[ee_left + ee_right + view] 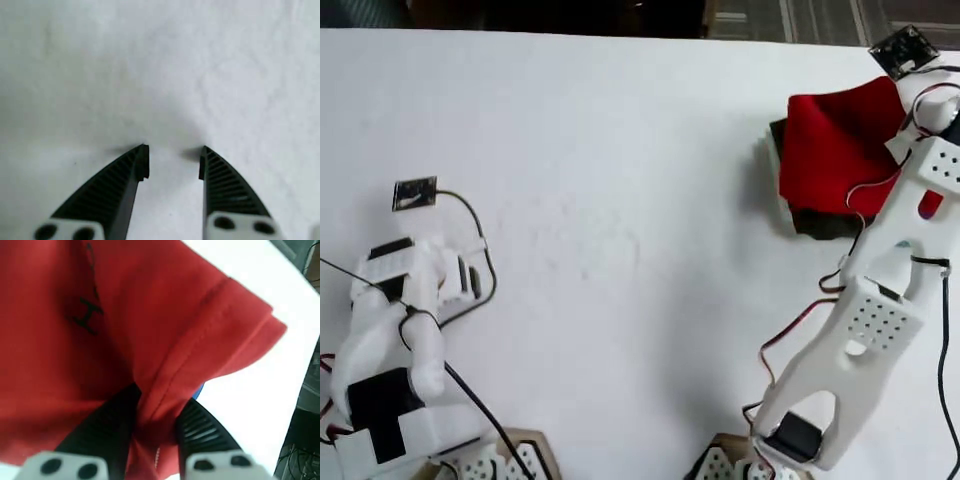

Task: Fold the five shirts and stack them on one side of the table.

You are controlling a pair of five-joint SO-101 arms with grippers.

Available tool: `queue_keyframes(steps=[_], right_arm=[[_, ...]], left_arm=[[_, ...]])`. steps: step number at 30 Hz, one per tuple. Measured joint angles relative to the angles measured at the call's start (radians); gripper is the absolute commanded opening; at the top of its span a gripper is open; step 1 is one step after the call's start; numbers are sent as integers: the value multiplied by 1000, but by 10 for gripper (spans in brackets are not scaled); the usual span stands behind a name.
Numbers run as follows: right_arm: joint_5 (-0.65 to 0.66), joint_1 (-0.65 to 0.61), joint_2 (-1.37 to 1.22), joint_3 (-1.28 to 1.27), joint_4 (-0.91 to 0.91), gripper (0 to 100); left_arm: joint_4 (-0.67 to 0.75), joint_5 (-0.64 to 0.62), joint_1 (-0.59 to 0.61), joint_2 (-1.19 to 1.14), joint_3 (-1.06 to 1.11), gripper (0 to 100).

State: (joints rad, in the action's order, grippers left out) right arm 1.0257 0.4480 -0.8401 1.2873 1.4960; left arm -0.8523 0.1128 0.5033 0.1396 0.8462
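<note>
White worktop (620,150) lies under and ahead of left claw (174,162), its covering faintly creased and mottled, claw shadow dark at tips. Near right claw (162,397), worktop edge; past it dark floor (306,425) with tangle of cables (300,457). Beyond worktop far edge, opposite both claws, dark strip, grey striped flooring.

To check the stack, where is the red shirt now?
In the high view the red shirt lies on a dark pile at the right of the table, its edge pinched by the right gripper.
</note>
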Motion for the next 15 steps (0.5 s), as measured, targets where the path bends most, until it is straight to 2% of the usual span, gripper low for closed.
queue_keyframes(steps=[5, 11, 15], right_arm=[[0, 0, -78, 44, -71, 27], [0, 6, -97, 57, -83, 187], [-64, 46, -97, 57, -121, 192]], left_arm=[[0, 0, 0, 0, 0, 181], [2, 0, 0, 0, 0, 181], [2, 0, 0, 0, 0, 181]])
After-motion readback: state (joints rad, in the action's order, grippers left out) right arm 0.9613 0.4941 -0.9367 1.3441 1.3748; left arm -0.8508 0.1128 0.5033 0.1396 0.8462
